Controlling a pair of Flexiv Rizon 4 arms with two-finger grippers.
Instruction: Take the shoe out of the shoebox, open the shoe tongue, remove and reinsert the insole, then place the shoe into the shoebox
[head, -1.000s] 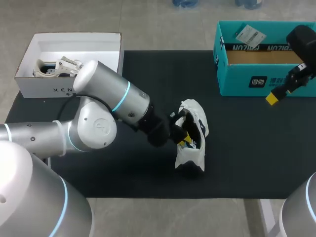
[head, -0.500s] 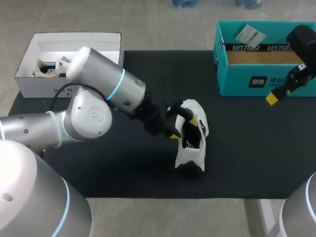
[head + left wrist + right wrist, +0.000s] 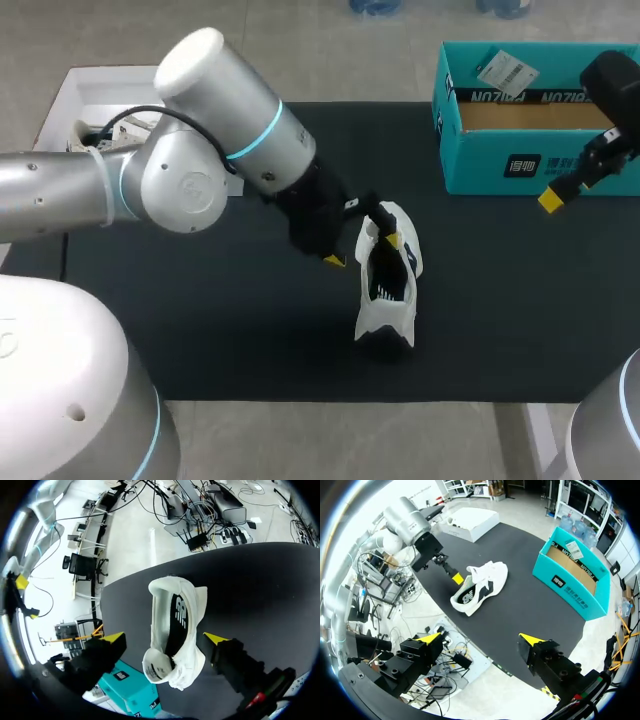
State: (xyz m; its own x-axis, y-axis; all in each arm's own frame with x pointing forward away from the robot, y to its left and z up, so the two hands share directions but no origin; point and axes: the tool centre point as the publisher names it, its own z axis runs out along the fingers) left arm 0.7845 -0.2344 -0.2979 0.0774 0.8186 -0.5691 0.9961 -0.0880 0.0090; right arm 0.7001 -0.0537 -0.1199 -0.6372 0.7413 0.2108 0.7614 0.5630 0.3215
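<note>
Left hand (image 3: 363, 250) hangs just above the white shoe (image 3: 388, 290), fingers spread, gripping nothing. The shoe lies on the table (image 3: 220, 340), the teal shoebox (image 3: 520, 165) well apart from it. It is probably light, with a soft upper that buckles, so the stiffer heel collar looks the safest place to pinch.

Shoe (image 3: 388, 275): white upper, matt, cloth-like. Mat (image 3: 200, 330) beneath: black, matt; shoebox (image 3: 480, 165) at 2 o'clock: smooth teal card, raw brown inside. Left arm (image 3: 185, 185) housing: smooth, satin-silver, metal-look.
</note>
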